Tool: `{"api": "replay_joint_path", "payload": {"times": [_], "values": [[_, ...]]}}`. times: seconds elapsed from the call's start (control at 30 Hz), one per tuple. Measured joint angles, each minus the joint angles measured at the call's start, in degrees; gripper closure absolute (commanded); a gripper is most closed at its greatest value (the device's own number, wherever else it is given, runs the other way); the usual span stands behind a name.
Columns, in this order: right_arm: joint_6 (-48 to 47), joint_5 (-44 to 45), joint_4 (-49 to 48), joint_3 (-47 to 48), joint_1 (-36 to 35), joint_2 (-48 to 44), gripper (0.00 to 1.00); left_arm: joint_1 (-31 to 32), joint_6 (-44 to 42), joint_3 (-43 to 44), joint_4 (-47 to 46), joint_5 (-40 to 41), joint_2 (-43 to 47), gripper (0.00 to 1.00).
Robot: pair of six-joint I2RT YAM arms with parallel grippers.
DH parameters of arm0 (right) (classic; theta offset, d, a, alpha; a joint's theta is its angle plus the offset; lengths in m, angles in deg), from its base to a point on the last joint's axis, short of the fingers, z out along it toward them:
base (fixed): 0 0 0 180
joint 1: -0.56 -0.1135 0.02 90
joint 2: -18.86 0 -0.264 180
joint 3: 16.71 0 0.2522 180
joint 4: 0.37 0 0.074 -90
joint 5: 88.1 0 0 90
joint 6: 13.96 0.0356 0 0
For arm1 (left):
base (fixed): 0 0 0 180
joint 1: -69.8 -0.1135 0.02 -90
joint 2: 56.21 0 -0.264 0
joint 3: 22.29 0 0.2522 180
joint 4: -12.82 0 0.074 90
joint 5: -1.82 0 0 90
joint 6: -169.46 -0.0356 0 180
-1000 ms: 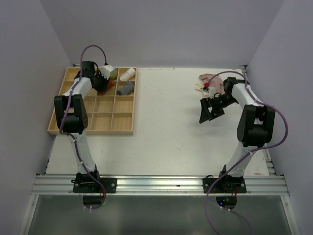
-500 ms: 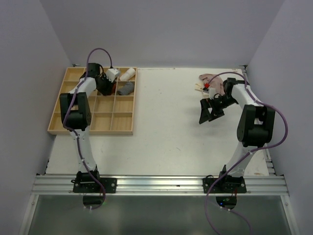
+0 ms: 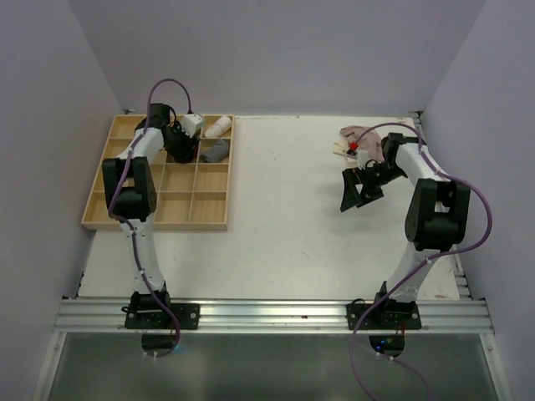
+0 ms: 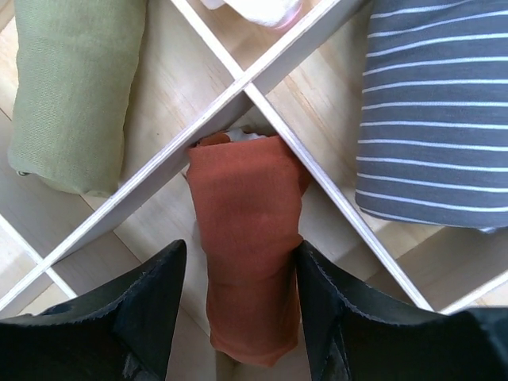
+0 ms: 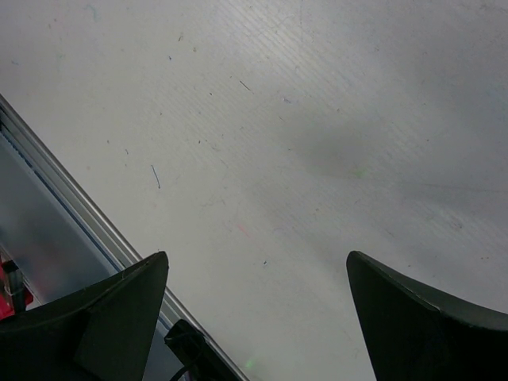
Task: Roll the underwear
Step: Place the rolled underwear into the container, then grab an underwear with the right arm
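Observation:
The rust-orange underwear (image 4: 246, 238) lies rolled in a compartment of the wooden tray (image 3: 159, 209), one end against the dividers' crossing. My left gripper (image 4: 240, 258) stands over it with a finger on each side. The right finger touches the cloth and the left finger stands apart from it, so the jaws are open. In the top view the left gripper (image 3: 177, 142) hides the roll. The pale beige-pink underwear (image 3: 361, 135) lies unrolled at the back right of the table. My right gripper (image 3: 355, 190) is open and empty above bare table (image 5: 255, 258).
The tray's other compartments hold a grey striped roll (image 4: 436, 119), a green roll (image 4: 71, 87) and a white roll (image 3: 219, 126). A metal rail (image 5: 71, 198) runs along the table edge. Purple-grey walls close the back and sides.
My left wrist has shifted a little right and down over the tray's upper compartments. The right arm has not moved.

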Motion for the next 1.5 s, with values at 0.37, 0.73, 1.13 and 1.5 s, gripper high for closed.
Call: {"api": "replay_joint_path", "payload": {"times": [0.37, 0.73, 1.13, 1.5], "values": [[-0.3, 0.0, 0.0, 0.9, 0.0, 0.0, 0.01, 0.0, -0.5, 5.4, 4.3, -1.5, 2.7, 0.23], [0.1, 2.6, -4.9, 5.9, 0.0, -2.5, 0.01, 5.7, 0.4, 11.8, 6.4, 2.0, 11.9, 0.00], [2.4, 4.3, -18.0, -3.3, -0.1, -19.5, 0.01, 26.6, 13.3, -3.7, 3.7, -5.7, 22.3, 0.00], [6.5, 14.5, -26.8, -7.2, -0.5, -10.4, 0.01, 25.6, 22.9, -10.9, 0.4, -6.4, 21.5, 0.00]]}}
